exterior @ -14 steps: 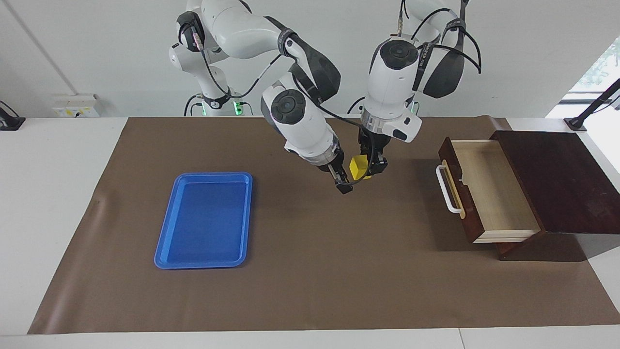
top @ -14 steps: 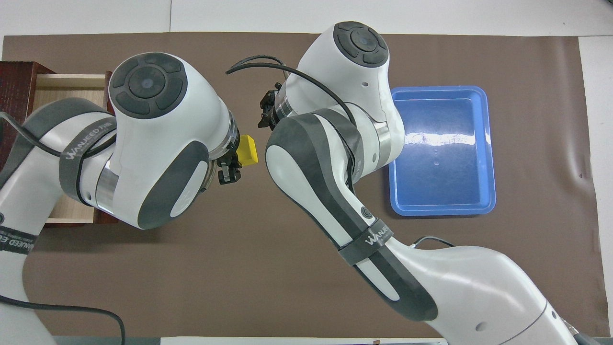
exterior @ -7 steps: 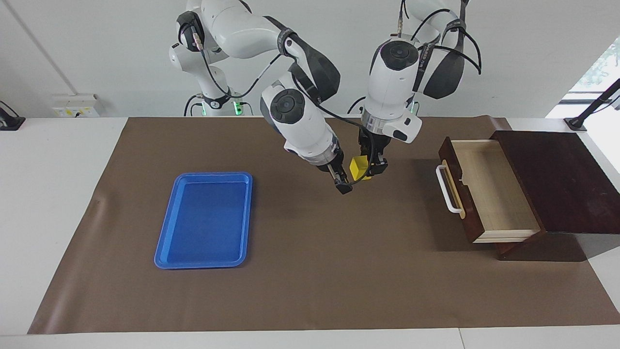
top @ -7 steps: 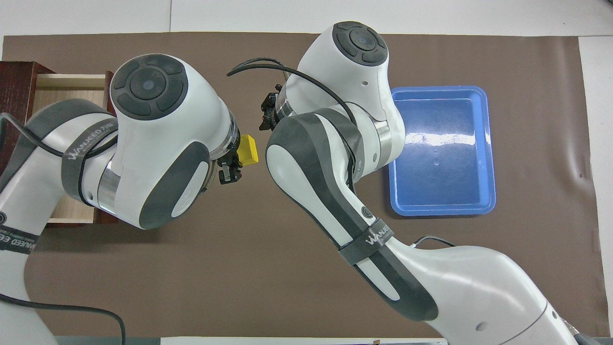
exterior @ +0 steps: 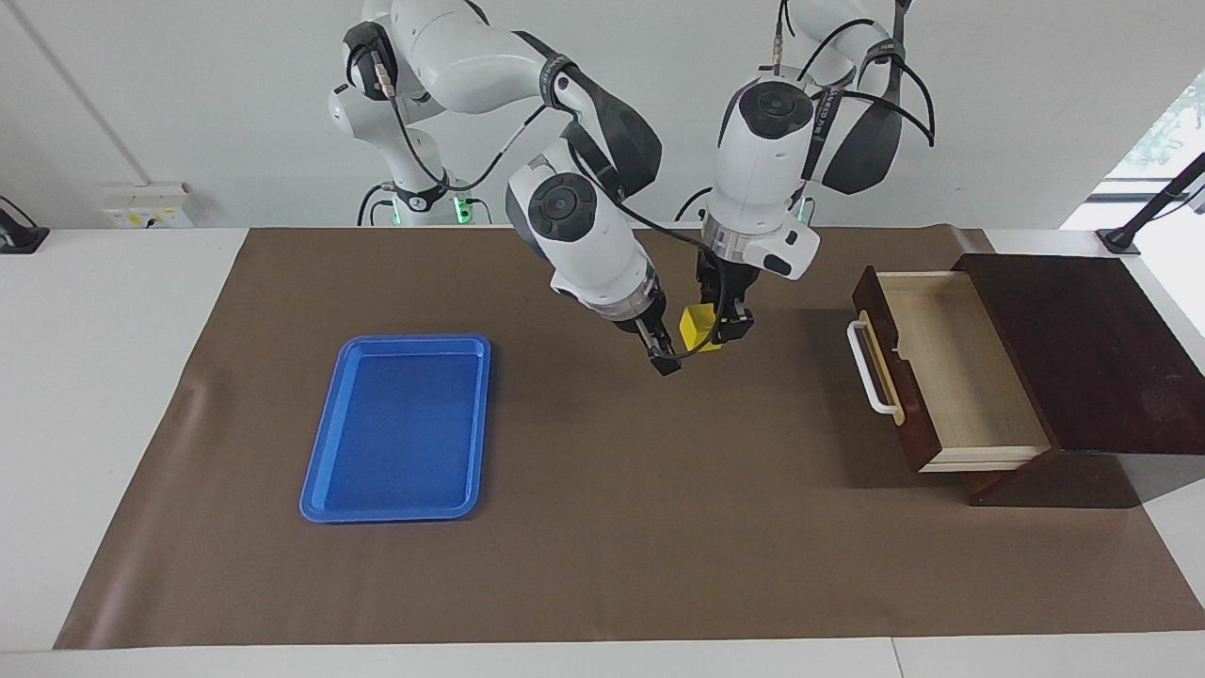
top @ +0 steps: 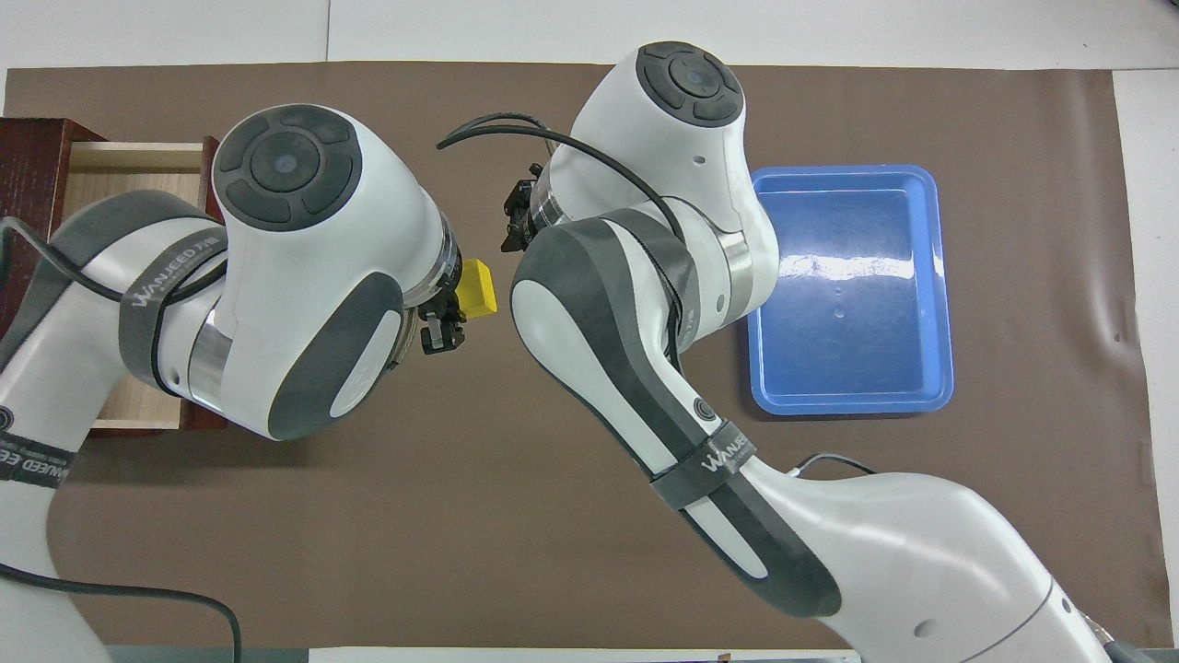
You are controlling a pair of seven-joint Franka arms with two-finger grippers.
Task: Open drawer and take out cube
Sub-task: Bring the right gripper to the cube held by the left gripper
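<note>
holding cube (exterior: 696, 326) aloft: left gripper (exterior: 723, 325) | right gripper (exterior: 665, 361) alongside

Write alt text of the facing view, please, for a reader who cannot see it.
The left hand holds a yellow cube in the air over the brown mat, with the right hand close beside it. At the left arm's end the drawer stands open; a blue tray lies at the right arm's end.

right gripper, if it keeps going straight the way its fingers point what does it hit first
The right gripper angles down beside the yellow cube held in the left gripper. Straight on, it would probably pass just under the cube and meet the bare brown mat first, though depth is hard to judge.
</note>
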